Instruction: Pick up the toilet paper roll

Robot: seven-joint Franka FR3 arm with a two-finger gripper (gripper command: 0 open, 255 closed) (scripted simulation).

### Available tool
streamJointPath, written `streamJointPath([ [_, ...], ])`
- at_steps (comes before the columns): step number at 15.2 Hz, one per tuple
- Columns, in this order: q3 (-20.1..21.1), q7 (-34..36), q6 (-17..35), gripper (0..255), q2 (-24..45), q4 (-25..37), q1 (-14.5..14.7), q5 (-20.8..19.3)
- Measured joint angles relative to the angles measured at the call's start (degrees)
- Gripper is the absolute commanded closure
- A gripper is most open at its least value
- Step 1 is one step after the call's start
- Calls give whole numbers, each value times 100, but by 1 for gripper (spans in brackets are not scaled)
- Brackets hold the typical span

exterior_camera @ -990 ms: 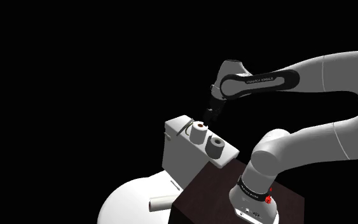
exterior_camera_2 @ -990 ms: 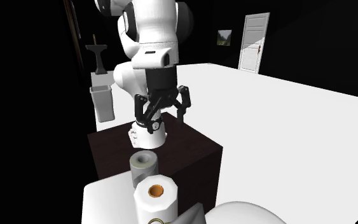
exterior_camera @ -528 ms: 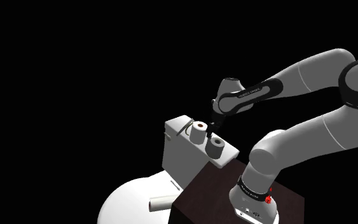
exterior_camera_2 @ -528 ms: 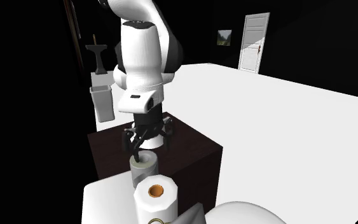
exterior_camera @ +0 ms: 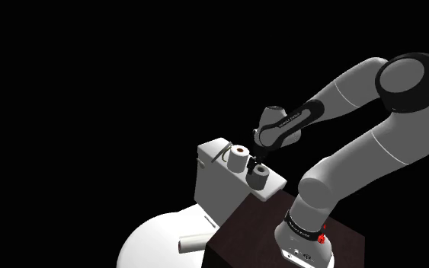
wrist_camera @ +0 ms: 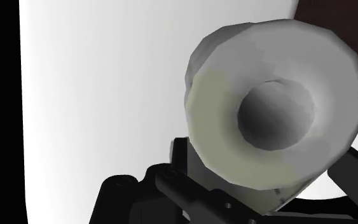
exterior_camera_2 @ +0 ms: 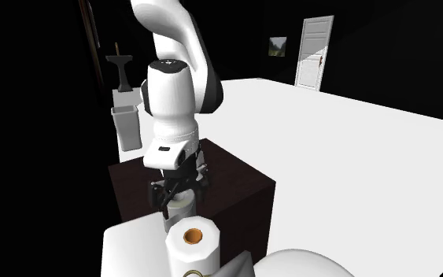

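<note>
Descent is the change: over the last second the claw has dropped from well above the tank and come down onto the grey roll.

In the shoulder view, the bowl (exterior_camera: 155, 240) fills the lower left. Right of it stands the tank (exterior_camera: 214, 183), whose lid carries both rolls. The white roll (exterior_camera: 238, 157) stands upright near the middle of the frame, exactly where it was. Just right of it, the grey roll (exterior_camera: 260, 177) stands upright too and has not moved. The claw (exterior_camera: 257, 161) now sits right over the grey roll's top. Further right, the arm (exterior_camera: 357, 84) folds lower than before above the stand (exterior_camera: 243, 228).

In the second exterior view, the claw (exterior_camera_2: 176, 201) hides most of the grey roll, just behind the white roll (exterior_camera_2: 191, 244) at bottom centre.

In the wrist view, the claw (wrist_camera: 269, 159) is spread, its fingers (wrist_camera: 179, 159) flanking the grey roll (wrist_camera: 273, 114), and neither plainly presses it.

The reach looks finished. Closing on the roll seems the next step, and the roll is not yet lifted off the tank.
</note>
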Motion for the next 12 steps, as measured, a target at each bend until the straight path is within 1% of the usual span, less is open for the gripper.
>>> streamJointPath([
  [2, -35, -7, 240, 0, 224, -17, 40, 19],
  [3, -46, -13, 301, 255, 282, -18, 50, 24],
  [12, -54, -24, 368, 255, 337, -13, 65, 31],
])
